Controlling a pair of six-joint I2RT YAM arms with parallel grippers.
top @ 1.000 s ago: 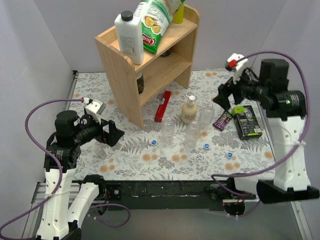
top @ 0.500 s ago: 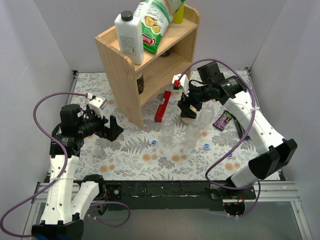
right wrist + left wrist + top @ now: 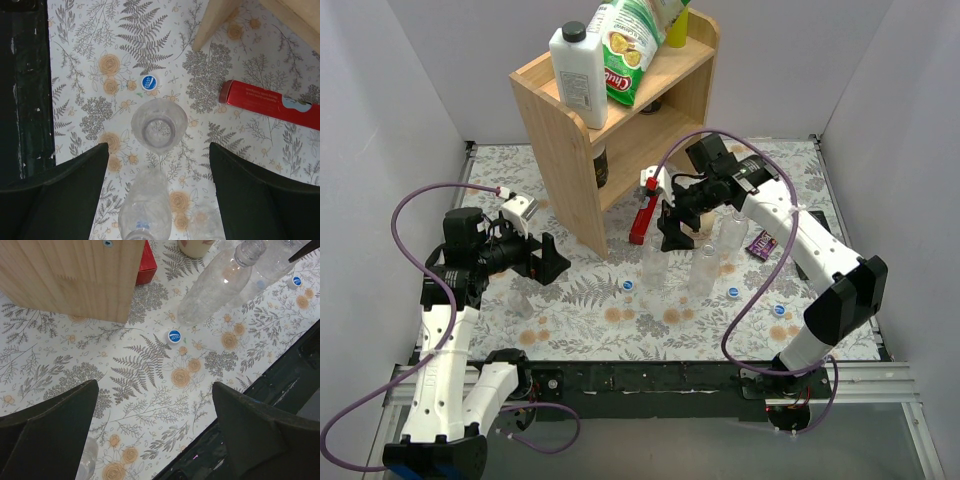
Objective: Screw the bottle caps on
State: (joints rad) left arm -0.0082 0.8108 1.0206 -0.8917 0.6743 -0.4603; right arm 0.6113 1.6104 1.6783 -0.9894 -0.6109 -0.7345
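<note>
Our right gripper (image 3: pixel 159 146) hangs wide open over the bare bottle (image 3: pixel 159 125) mid-frame, a blue cap (image 3: pixel 148 82) just above it, and we could knock the bottle over if we come down crooked.

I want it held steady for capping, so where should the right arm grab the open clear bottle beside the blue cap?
Probably the shoulder just under the neck, coming straight down. The bottle stands upright with its round mouth facing the right gripper, which hovers open above it, fingers either side.
</note>
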